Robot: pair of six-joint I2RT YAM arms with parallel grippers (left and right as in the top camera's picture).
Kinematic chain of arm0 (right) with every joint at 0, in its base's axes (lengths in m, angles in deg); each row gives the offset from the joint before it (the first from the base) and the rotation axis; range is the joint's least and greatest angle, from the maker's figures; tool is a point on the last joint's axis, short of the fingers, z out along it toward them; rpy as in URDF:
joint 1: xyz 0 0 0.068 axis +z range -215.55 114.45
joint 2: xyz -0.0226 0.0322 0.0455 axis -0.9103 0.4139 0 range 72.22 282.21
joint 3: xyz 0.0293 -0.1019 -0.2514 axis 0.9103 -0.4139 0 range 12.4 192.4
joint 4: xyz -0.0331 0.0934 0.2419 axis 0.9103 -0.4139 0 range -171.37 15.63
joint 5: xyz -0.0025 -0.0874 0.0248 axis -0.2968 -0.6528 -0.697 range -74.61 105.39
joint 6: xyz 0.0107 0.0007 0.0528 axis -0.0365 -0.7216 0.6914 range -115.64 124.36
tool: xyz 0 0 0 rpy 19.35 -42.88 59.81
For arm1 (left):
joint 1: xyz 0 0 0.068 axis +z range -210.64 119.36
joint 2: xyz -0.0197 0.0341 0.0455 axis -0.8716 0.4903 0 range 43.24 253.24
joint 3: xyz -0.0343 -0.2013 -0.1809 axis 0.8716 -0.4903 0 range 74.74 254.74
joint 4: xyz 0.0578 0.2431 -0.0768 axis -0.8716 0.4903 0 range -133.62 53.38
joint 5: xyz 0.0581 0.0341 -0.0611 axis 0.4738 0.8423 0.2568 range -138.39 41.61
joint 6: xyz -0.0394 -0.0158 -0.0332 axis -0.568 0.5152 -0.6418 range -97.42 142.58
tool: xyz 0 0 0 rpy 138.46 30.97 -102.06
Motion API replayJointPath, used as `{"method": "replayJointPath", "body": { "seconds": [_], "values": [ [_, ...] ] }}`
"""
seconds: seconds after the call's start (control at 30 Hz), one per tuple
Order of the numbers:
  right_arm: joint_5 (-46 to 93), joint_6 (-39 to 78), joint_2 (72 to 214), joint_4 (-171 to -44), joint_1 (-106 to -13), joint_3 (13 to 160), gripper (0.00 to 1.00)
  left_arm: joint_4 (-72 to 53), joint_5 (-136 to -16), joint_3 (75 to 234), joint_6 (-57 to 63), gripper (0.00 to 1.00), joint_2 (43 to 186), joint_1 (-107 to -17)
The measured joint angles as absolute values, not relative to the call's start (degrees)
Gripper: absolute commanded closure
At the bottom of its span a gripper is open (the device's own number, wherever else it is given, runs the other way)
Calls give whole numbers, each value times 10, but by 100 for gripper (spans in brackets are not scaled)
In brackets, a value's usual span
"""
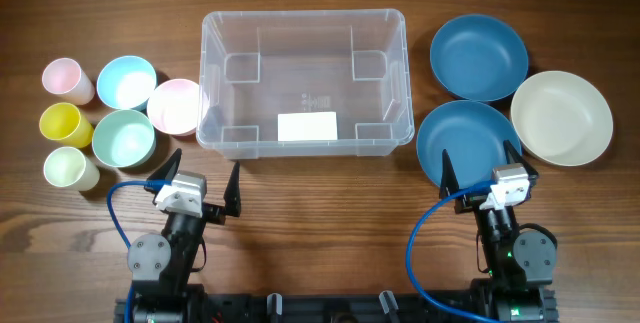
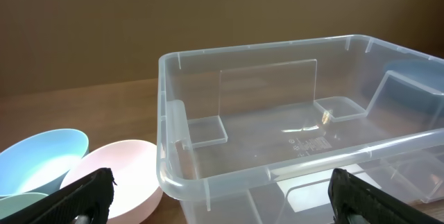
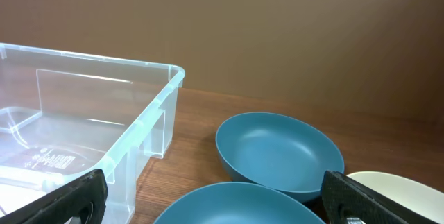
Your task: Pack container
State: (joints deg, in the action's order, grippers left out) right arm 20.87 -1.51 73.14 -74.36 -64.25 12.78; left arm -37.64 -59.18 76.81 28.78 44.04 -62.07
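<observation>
My left gripper and right gripper stand spread wide and empty before the clear container, which is probably placed in the centre so both arms can reach it.

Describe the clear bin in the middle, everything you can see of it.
The container is a large clear plastic bin, rectangular with rounded corners and a rolled rim. Moulded ribs step in from its walls, and faint embossed marks show on its floor. A white label sits low by its near wall. It is empty and lidless, and stands upright and square on the wooden table. The pink bowl sits tight against its left side, apparently touching.
</observation>
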Motion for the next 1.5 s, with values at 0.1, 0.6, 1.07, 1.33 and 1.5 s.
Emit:
{"method": "replayJointPath", "body": {
  "seconds": [0.1, 0.6, 1.07, 1.33, 1.5],
  "values": [
    [209, -15, 731, -744, -643, 128, 0, -376, -592, 768, 288, 0, 440, -621],
    [209, -15, 731, -744, -643, 128, 0, -376, -592, 768, 288, 0, 440, -621],
    [215, 16, 731, -719, -643, 135, 0, -376, -592, 768, 288, 0, 440, -621],
    [181, 88, 851, -877, -643, 377, 0, -376, -592, 768, 288, 0, 440, -621],
    [180, 94, 993, -920, -643, 524, 0, -377, -592, 768, 288, 0, 441, -621]
  ]
}}
